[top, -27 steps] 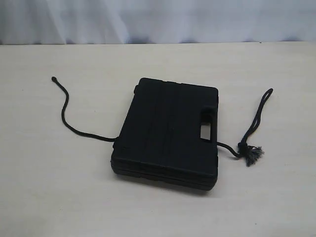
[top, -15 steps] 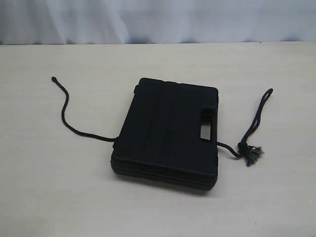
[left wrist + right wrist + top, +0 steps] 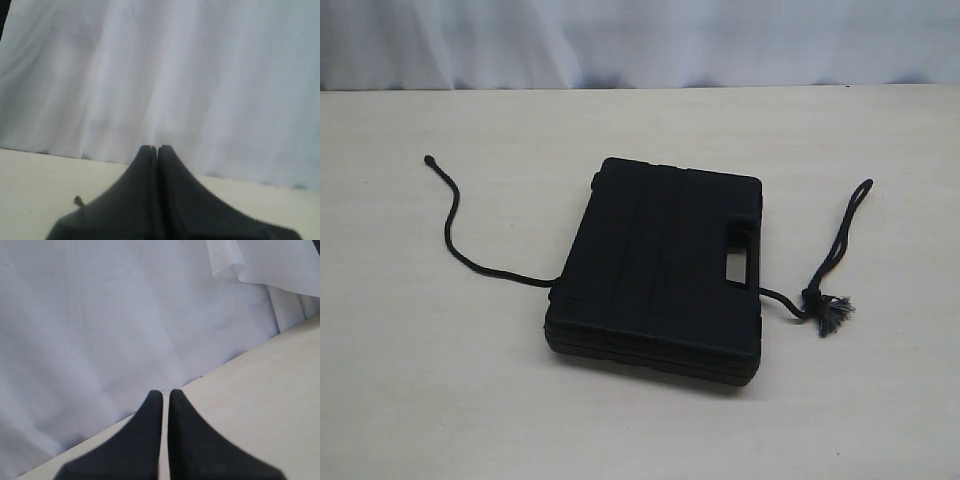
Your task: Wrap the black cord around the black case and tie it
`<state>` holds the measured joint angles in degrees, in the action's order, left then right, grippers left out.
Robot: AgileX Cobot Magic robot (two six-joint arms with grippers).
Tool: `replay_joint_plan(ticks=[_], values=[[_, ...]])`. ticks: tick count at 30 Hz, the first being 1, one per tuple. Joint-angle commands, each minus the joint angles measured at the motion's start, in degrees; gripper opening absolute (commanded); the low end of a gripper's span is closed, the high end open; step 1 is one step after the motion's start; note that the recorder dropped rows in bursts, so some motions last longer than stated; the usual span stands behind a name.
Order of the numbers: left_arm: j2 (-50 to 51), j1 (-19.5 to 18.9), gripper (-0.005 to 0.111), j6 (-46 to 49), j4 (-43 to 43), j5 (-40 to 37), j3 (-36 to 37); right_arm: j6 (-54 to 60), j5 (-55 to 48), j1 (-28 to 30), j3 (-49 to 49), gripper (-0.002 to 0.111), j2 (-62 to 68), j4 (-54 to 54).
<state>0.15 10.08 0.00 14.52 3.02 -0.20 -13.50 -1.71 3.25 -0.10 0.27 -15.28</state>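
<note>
Looking at the bench: black case lies flat on the pale table, about mid-table, turned a bit askew to the table edge, ribbed face up. Handle slot is on its right-hand side

Black cord is not wrapped. It runs under the case and comes out on both sides:
- left stretch leaves the case's left edge near the front corner, curves away across the table and ends in the small knotted tip, well apart from the case
- right stretch leaves just below the handle slot, reaches the frayed grey-black tassel knot near the case's right edge, then the loop end trails off toward the back of the table

Nothing lies over the top of the case, and no knot is tied around it

Left gripper: fingers pressed together, closed on nothing, held above the table and facing the white curtain. A small dark speck sits on the table beside it in the left wrist view, too small to identify

Right gripper: fingers together with only a hairline between them, closed, nothing in the pinch, also facing the curtain above the table's edge

Neither gripper touches case or cord
</note>
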Motion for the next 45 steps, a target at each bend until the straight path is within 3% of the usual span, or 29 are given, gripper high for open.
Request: replay_joint_plan(ticks=[1, 5, 10, 11, 12, 21, 29, 31, 36, 39, 45], values=[[-0.15, -0.07, 0.0, -0.49, 7.23, 8.96, 0.2, -0.49, 2.73, -0.22, 0.1, 0.004, -0.27, -3.33], [-0.15, -0.07, 0.0, -3.48, 4.21, 12.78, 0.2, -0.66, 6.22, -0.22, 0.1, 0.004, -0.27, -10.96], [-0.15, -0.07, 0.0, -26.88, -19.2, 21.23, 0.2, -3.17, 11.28, -0.22, 0.1, 0.004, -0.27, -11.32], [2.01, -0.07, 0.0, -33.65, -26.84, 26.55, 0.2, -4.62, 12.63, -0.22, 0.1, 0.004, -0.27, -11.32], [3.23, -0.07, 0.0, -35.18, -28.64, 28.65, 0.2, -5.19, 13.4, -0.22, 0.1, 0.004, -0.27, -11.32], [25.34, -0.07, 0.0, -37.37, -30.6, 40.03, -9.42, -11.24, 22.98, -0.22, 0.1, 0.004, -0.27, -10.38], [48.47, -0.07, 0.0, -42.66, -35.4, 59.83, -16.55, -12.28, 24.55, -0.22, -4.34, 0.004, 0.59, -6.91], [52.59, -0.07, 0.0, -44.11, -36.47, 61.58, -18.76, -13.87, 24.17, -0.22, -6.58, 0.004, 2.81, -3.68], [60.71, -0.07, 0.0, -52.98, -38.11, 60.76, -23.87, -21.48, 24.34, -0.22, -11.68, 0.004, 11.33, 7.79], [63.69, -0.07, 0.0, -53.23, -43.73, 54.99, -27.97, -21.82, 24.14, -0.22, -15.7, 0.004, 18.57, 15.28], [65.1, -0.07, 0.0, -59.99, -54.93, 24.28, -39.45, -29.82, 19.13, -0.22, -23.55, 0.004, 35.84, 26.65]])
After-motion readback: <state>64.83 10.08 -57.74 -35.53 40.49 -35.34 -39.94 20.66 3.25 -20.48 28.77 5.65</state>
